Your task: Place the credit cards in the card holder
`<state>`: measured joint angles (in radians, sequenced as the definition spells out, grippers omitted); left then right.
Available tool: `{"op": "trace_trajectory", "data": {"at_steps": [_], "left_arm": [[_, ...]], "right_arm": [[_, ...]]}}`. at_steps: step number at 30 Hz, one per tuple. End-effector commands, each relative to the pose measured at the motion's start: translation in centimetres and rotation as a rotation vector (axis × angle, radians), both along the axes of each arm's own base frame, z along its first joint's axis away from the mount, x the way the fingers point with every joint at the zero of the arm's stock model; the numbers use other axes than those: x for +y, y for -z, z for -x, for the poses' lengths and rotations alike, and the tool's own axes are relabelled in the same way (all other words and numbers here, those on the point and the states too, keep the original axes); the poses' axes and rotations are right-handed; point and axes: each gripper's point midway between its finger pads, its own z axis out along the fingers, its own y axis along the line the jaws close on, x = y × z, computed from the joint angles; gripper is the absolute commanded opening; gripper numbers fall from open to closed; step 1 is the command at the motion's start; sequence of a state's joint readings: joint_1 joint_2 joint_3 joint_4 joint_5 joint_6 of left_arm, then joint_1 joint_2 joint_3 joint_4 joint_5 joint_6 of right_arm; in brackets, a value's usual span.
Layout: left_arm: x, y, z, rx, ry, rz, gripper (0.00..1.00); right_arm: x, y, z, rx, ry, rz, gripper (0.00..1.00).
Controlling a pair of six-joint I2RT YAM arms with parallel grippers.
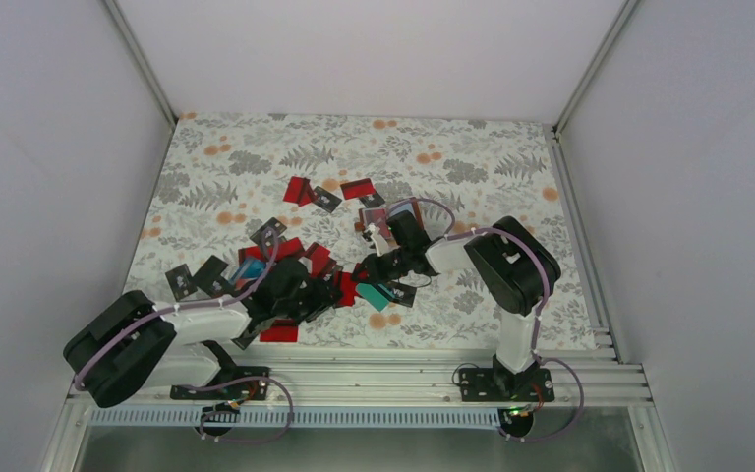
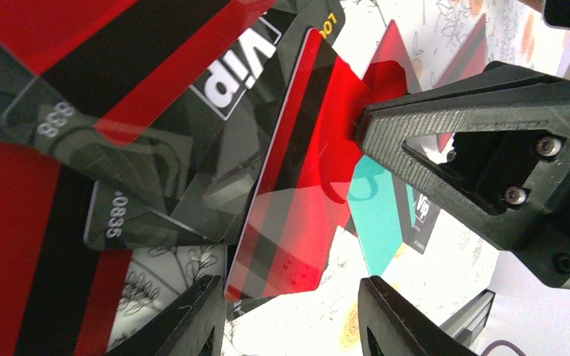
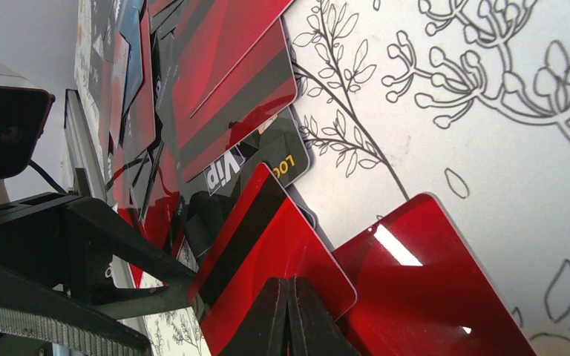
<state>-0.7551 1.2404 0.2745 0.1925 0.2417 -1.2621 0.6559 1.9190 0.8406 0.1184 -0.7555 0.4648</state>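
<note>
Red, black and teal credit cards (image 1: 285, 258) lie scattered in a heap at mid-table. My right gripper (image 1: 376, 267) (image 3: 289, 320) is shut on one edge of a red card with a black stripe (image 3: 263, 245) (image 2: 304, 185), which it holds tilted above the heap. My left gripper (image 1: 319, 293) (image 2: 293, 319) is open, and the free end of that card sits just inside its left finger (image 2: 193, 319), not clamped. A brownish shape that looks like the card holder (image 1: 377, 224) lies just beyond the right wrist, partly covered by it.
A teal card (image 2: 375, 215) (image 1: 374, 293) and a black VIP card (image 2: 230, 70) lie under the held card. Another red card (image 3: 430, 289) lies flat beside the right fingers. More cards (image 1: 326, 195) sit farther back. White walls enclose the patterned table (image 1: 492, 157).
</note>
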Motion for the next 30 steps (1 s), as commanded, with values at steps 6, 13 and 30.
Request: {"op": "trace_trajectory", "data": {"at_steps": [6,13,30], "left_arm": [[-0.7,-0.2,-0.2,-0.029,-0.002,0.072,0.47],[-0.7,-1.8,-0.7,-0.093,-0.018,0.117,0.46],[-1.3,-2.3,-1.5,-0.134,-0.022,0.146,0.37]], "right_arm": [[-5.5,7.6,4.4,0.183,0.052,0.313,0.05],[-5.6,7.8,4.6,0.186,0.053,0.315,0.05],[-5.6,7.7,4.5,0.186,0.057,0.314,0.04]]}}
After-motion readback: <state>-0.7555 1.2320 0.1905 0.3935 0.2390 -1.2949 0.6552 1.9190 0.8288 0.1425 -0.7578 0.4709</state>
